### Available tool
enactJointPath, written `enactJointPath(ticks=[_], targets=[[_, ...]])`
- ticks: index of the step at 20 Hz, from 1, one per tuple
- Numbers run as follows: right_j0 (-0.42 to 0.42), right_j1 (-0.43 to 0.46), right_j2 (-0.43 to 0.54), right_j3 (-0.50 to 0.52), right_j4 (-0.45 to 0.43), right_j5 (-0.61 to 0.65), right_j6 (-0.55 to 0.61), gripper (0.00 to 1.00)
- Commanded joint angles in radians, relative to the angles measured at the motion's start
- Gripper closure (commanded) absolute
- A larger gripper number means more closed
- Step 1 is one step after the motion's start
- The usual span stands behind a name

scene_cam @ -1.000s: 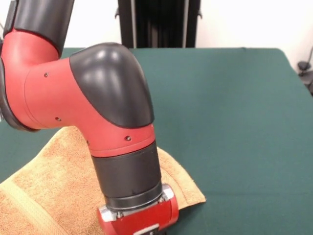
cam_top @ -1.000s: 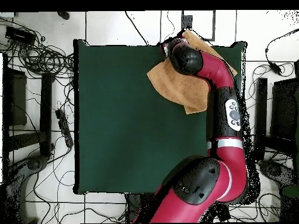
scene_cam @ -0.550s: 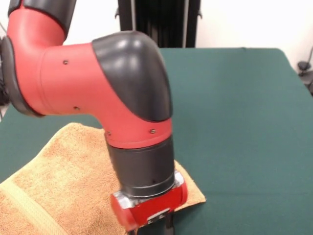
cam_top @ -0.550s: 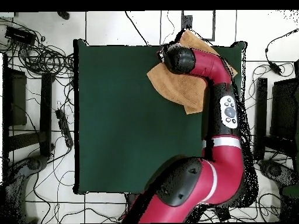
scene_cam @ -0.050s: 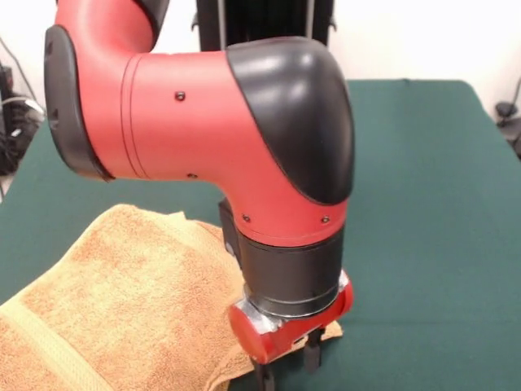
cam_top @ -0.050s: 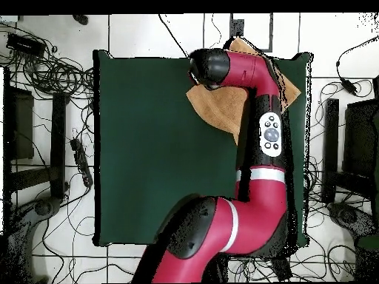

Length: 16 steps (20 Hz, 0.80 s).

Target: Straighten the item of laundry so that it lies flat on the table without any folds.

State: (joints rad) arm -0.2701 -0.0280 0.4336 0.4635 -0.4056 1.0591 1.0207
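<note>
Close front camera and high overhead camera share the table [scene_cam @ -0.050s: 423, 204] corner.

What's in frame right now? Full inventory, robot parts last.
towel: 1, orange-tan, rumpled, at the table's near-left corner in the front view, partly under the arm
table: 1, dark green cloth, fills most of the front view
cables: many, black, on the tiled floor around the table in the overhead view
arm: 1, red and black, reaching over the towel
gripper: 1, dark fingers, low at the towel's edge, one tip cut off by the picture's edge
</note>
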Motion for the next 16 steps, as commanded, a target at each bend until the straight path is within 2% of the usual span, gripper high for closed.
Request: enactJointPath(ticks=[1,3,4,5,8,16], targets=[[0.054,0.125,-0.004,-0.156,-0.071,0.283,0.224,0.0],[0.076,0.146,-0.011,-0.225,-0.137,0.409,0.22,0.0],[0.08,0.15,-0.002,-0.243,-0.162,0.43,0.216,0.0],[0.079,0.149,0.033,-0.257,-0.207,0.449,0.207,1.0],[0.085,0.151,0.045,-0.273,-0.248,0.5,0.153,1.0],[0.078,0.14,0.103,-0.266,-0.308,0.483,0.157,1.0]])
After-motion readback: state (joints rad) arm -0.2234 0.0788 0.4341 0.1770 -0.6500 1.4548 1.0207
